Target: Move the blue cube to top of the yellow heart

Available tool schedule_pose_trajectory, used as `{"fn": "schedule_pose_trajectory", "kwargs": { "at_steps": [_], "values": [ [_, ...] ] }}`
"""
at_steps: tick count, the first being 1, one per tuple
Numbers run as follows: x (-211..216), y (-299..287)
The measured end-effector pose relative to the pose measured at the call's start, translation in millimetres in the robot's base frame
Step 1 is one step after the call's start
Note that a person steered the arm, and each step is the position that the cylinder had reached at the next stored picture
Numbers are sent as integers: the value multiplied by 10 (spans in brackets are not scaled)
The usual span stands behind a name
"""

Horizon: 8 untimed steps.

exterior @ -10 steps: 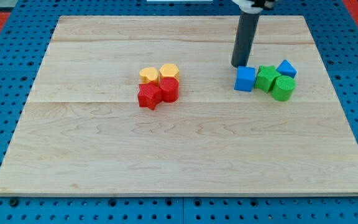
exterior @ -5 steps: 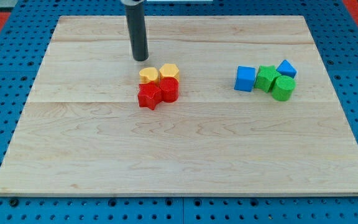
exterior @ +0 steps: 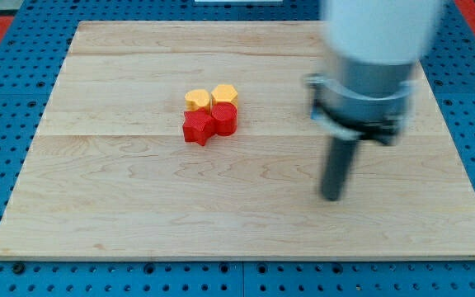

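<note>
The job does not look done, as far as this view shows.

The robot's tip (exterior: 331, 197) sits on the wooden board (exterior: 138, 206), low down on the view's right. The rod is blurry, and the big arm above it takes up much of the view's right side. The robot has no claw at all, just this straight rod, so there is nothing to open or close.

The blue cube can barely be seen. The arm covers the part of the board on the view's right, so the cube is mostly hidden behind it. Only a sliver of the blue block shows, at the arm's left edge.

The yellow heart (exterior: 195, 100) sits near the middle of the board, a bit to the view's left. Just beside it, on the view's right, is another yellow block (exterior: 224, 93). Right below them are two red blocks, a red one at the view's left (exterior: 197, 128) and a red one at the view's right (exterior: 225, 120). All four are bunched close together. The tip is well apart from this bunch.

No blue block lies above the yellow heart. So the whole push is probably left to do: the tip must get behind the blue cube and slide it across to the spot just above the heart, without bumping the yellow and red blocks.
</note>
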State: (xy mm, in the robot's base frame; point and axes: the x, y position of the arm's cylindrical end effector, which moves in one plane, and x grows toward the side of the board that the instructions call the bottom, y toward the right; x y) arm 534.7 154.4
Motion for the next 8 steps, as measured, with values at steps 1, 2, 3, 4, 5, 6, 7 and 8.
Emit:
{"fn": "schedule_pose_trajectory", "kwargs": {
  "at_steps": [1, 2, 3, 4, 5, 6, 7, 8],
  "values": [
    [-468, 657],
    [-912, 813],
    [-951, 445],
    [-1207, -8],
    [-1525, -436],
    [-1794, -801],
    [-1944, -1090],
    [-2251, -1049]
  ]
}}
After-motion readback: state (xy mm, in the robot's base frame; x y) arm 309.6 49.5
